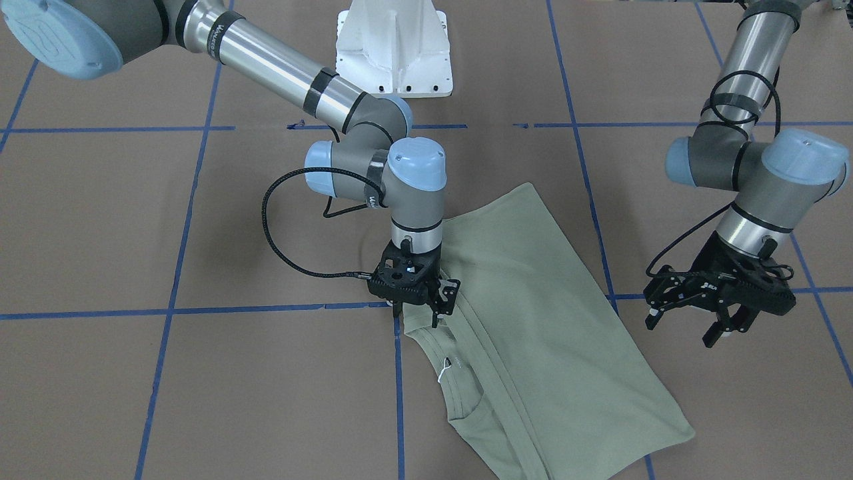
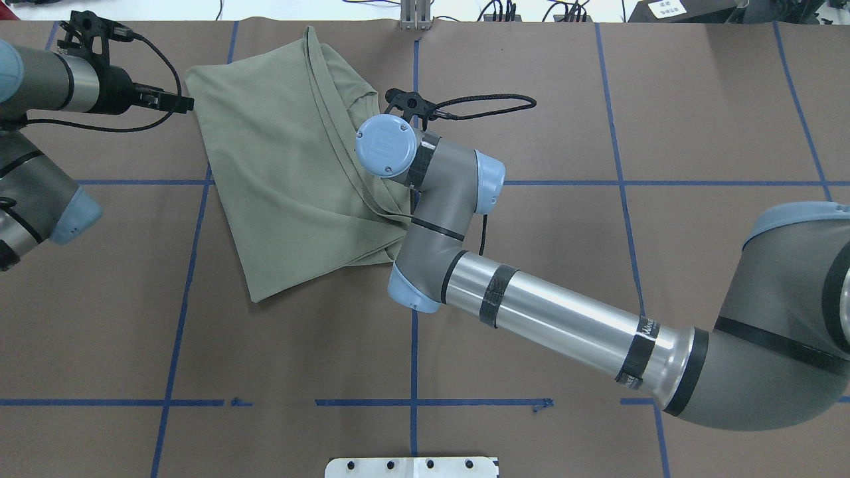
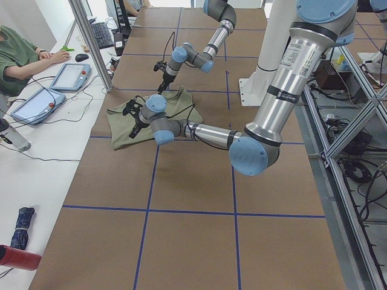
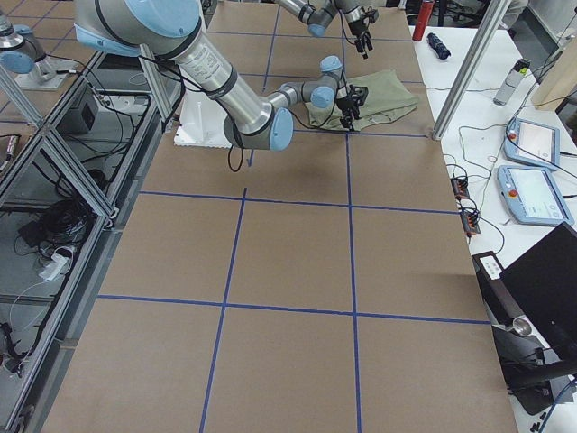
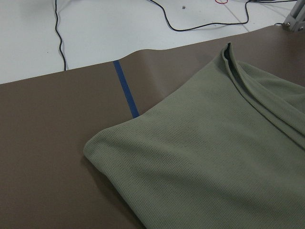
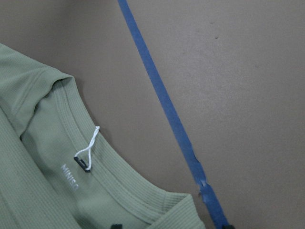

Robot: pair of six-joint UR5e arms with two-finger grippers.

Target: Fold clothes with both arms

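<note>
The sage-green shirt (image 1: 533, 320) lies folded on the brown table, neck opening toward the right arm. Its ribbed collar (image 6: 109, 186) and white tag string (image 6: 90, 145) show in the lower left of the right wrist view. My right gripper (image 1: 418, 313) points down at the shirt's neck-side corner, open, with its fingertips on either side of the fabric edge. In the overhead view the right wrist covers that gripper and part of the shirt (image 2: 285, 166). My left gripper (image 1: 683, 330) hangs open and empty just off the shirt's opposite edge (image 5: 95, 148). It touches nothing.
The white pedestal base (image 1: 394, 47) stands at the robot's side of the table. Blue tape lines (image 1: 398, 400) cross the brown surface. The shirt sits close to the table's far edge (image 2: 412, 23). A person (image 3: 18, 57) sits at a side desk with tablets (image 3: 69, 75).
</note>
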